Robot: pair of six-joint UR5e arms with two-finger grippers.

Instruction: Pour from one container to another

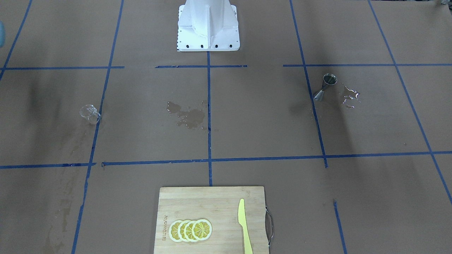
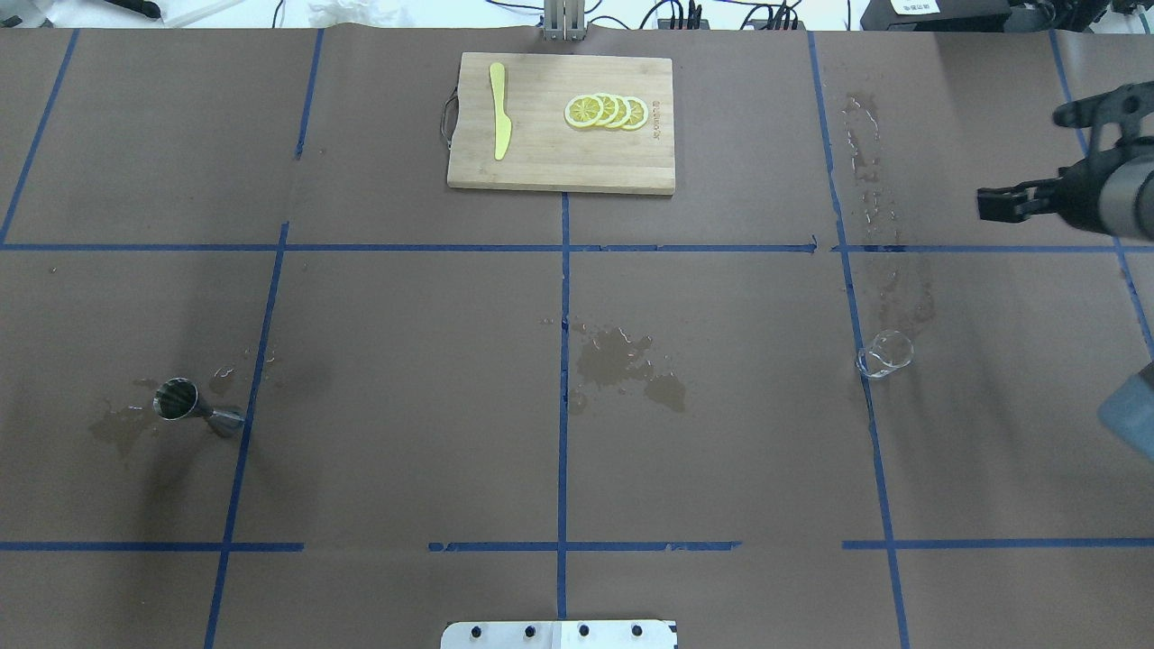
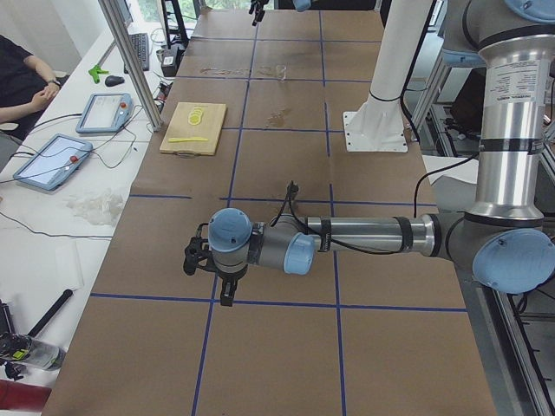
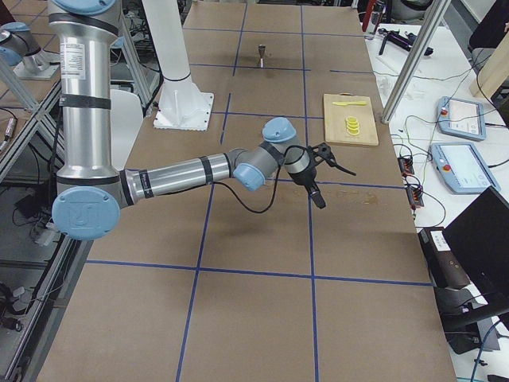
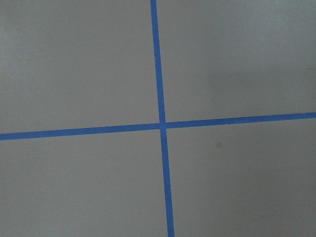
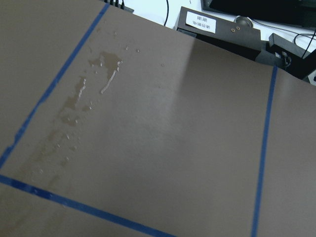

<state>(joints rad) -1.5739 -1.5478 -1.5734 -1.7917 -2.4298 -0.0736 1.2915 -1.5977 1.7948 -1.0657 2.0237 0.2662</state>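
The small clear glass cup stands on the brown table paper right of centre, also seen in the front-facing view. The steel hourglass jigger stands upright far to the left, beside a wet patch. My right gripper hangs open and empty at the right edge, beyond the cup and apart from it; the right side view shows this gripper too. My left gripper shows only in the left side view, off the table's left part, far from the jigger; it is open.
A wooden cutting board with lemon slices and a yellow knife lies at the far middle edge. Wet spills mark the centre and the strip beyond the cup. The robot's white base stands at the near middle edge.
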